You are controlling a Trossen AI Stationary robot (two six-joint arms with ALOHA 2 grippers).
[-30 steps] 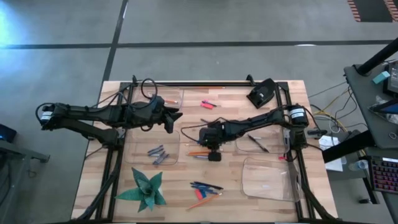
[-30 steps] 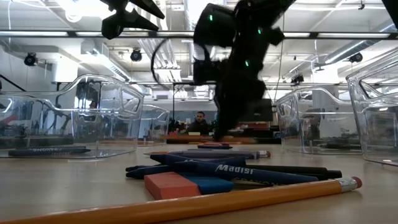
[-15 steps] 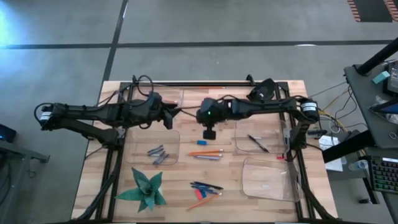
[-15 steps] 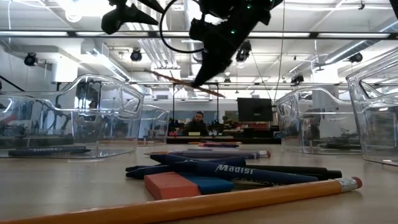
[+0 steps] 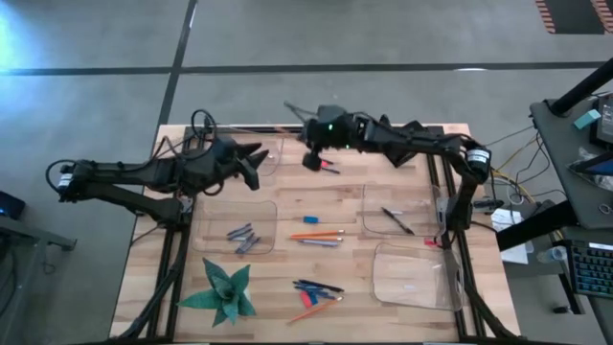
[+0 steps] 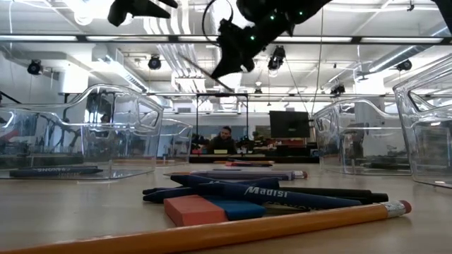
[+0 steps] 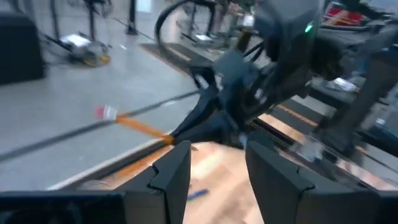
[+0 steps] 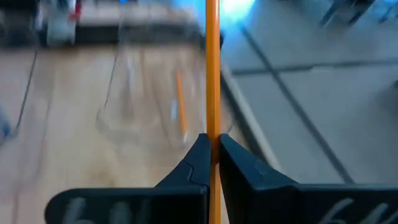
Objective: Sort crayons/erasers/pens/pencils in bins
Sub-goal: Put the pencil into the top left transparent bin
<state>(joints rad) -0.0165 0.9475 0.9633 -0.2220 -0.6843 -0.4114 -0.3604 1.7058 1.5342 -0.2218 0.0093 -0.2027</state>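
While the pens, two erasers and one long pencil lie loose by the worktop's near edge, unsorted and not far from the green paper star at the near left corner, the work in hand is farther back. Toward the middle, the left bin holds the crayons and the right bin holds a dark pen, which suggests each tray takes one kind. A few spare pencils and a blue eraser wait on the bare wood between them. Up by the far edge, the right gripper hangs above the wood, clenched on an orange pencil so that the stick juts well past the fingertips, a hold that should let it be laid down flat. It is just beside the far left bin, where a sorted pencil already lies, so I judge this one is bound there. The left gripper hovers at that bin's left side, released and grasping nothing, probably waiting its turn.
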